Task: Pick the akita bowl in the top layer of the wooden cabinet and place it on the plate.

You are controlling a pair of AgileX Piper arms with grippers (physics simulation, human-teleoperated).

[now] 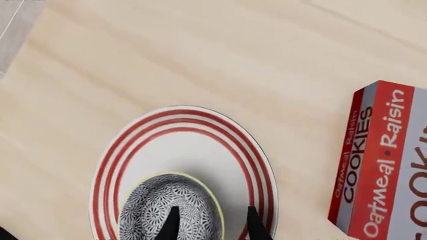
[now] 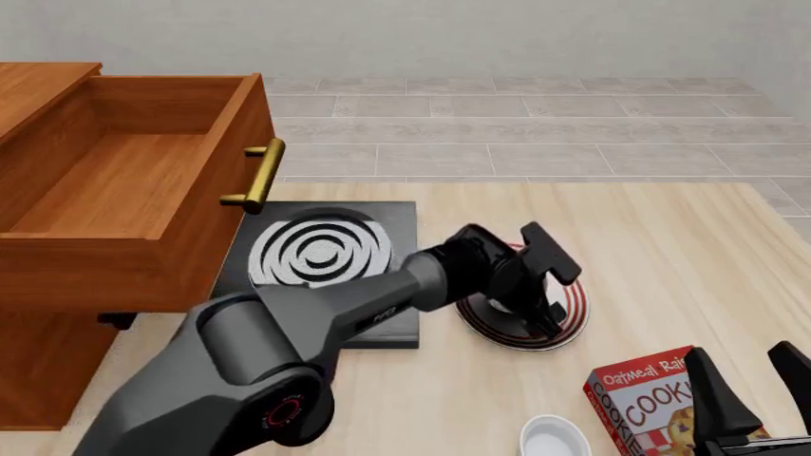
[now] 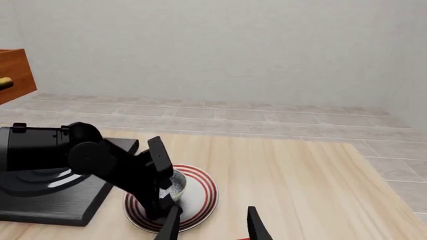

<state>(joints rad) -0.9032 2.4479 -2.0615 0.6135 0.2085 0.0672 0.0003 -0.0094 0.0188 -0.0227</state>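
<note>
Akita bowl [image 1: 170, 210] upright on plate [image 1: 193, 145]

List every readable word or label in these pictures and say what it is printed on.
"Oatmeal Raisin COOKIES": on the red and grey cookie box, read in the left wrist view.
"Oatmeal Ra..." and "COOK...": same box in the front view, cut off.
White logo on the left arm: too small to read.

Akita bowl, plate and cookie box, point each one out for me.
akita bowl [image 1: 170, 207]: left wrist view, on its patterned side.
plate [image 1: 193, 150]: left wrist view, on its bare white centre.
cookie box [image 1: 383, 160]: left wrist view, on its red printed face.
</note>
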